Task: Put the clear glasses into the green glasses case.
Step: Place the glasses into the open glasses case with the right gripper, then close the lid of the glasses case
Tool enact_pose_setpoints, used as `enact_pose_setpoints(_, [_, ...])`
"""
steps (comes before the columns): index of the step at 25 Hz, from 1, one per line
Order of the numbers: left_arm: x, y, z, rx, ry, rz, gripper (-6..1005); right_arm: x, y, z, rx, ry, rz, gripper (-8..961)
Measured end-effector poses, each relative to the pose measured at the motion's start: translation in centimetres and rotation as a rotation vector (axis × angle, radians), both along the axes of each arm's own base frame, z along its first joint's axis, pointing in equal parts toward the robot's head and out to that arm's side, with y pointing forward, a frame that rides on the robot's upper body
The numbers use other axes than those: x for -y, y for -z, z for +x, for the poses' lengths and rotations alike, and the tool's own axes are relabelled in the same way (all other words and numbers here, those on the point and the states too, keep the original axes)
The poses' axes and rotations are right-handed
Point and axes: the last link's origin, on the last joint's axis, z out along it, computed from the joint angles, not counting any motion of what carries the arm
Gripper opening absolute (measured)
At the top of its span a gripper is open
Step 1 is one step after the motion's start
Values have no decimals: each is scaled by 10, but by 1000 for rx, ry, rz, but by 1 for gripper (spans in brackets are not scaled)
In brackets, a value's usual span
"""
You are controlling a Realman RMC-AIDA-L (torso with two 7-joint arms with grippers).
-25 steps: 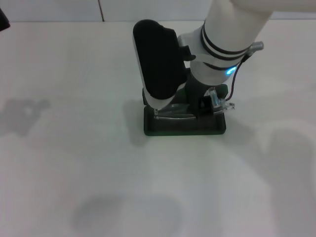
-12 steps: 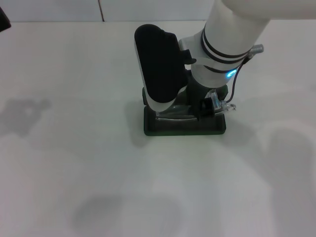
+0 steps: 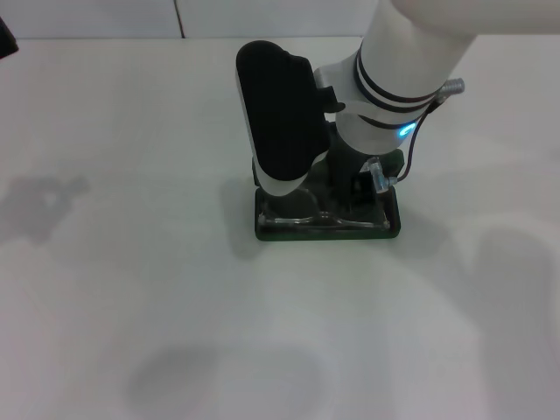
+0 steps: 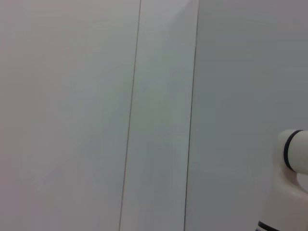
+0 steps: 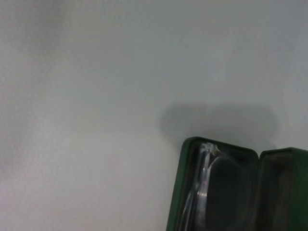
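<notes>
Clear glasses (image 3: pixel 308 213) in green glasses case (image 3: pixel 328 229)

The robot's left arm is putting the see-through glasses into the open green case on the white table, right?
Not quite: it is the right arm. In the head view the right gripper reaches down over the open green glasses case on the white table, with the clear glasses lying in it. The left arm is not over the case.
</notes>
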Motion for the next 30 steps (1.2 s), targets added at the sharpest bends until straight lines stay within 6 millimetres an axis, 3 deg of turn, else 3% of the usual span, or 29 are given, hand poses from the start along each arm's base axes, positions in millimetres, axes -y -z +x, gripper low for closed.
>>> enact_pose_setpoints(16, [1, 0, -4, 9, -16, -8, 44, 12, -2, -8, -46, -21, -16, 100])
enact_pose_setpoints(24, [-8, -6, 3, 24, -8, -11, 43, 23, -41, -8, -248, 29, 43, 104])
enact_pose_setpoints(30, [-23, -4, 14, 33, -12, -23, 43, 35, -91, 22, -508, 137, 101, 107])
